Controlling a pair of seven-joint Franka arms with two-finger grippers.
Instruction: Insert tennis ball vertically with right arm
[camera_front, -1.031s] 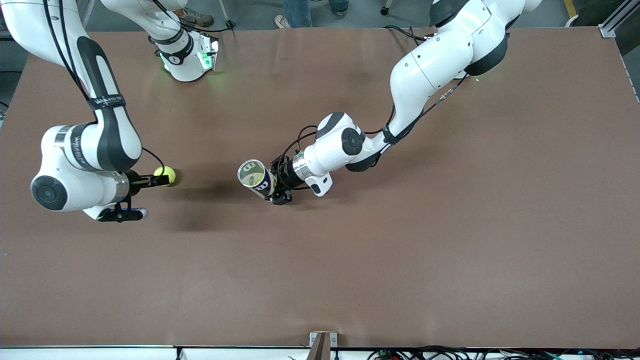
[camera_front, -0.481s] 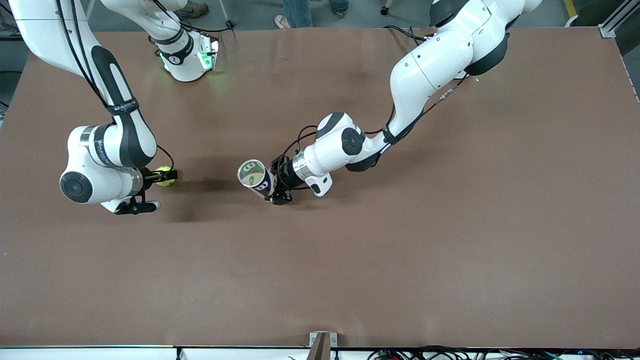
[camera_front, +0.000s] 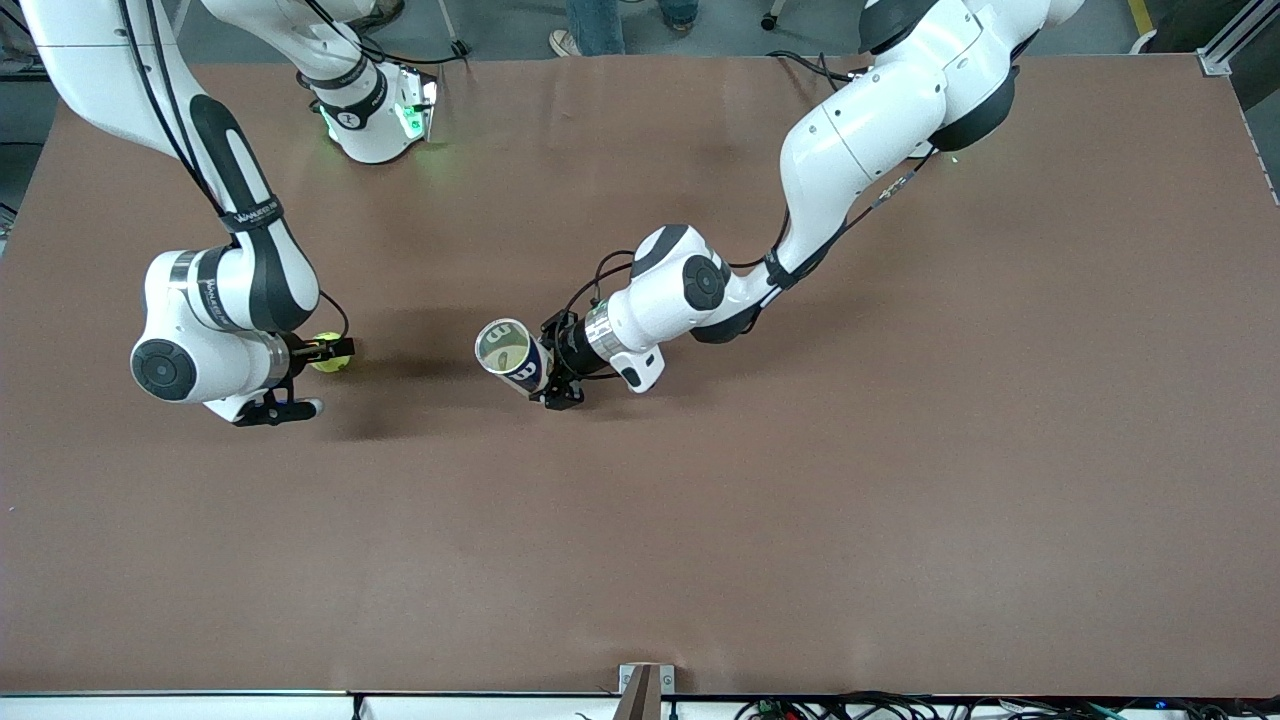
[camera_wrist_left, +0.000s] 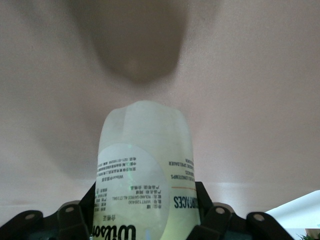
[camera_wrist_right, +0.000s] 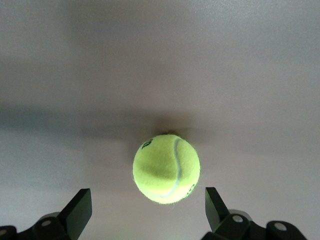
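tennis ball (camera_front: 328, 358) half hidden under right gripper (camera_front: 335, 353), can (camera_wrist_left: 145, 175) base cut off

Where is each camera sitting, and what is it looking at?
Front view: high across the table, facing both arms' bases; shows both arms' lower parts, the tennis ball and the ball can.
Left wrist view: on the left arm's wrist, looking along the left gripper, shut on the ball can.
Right wrist view: on the right arm's wrist, looking down at the tennis ball between its open fingers.
Shared: front and right wrist views both show the ball.
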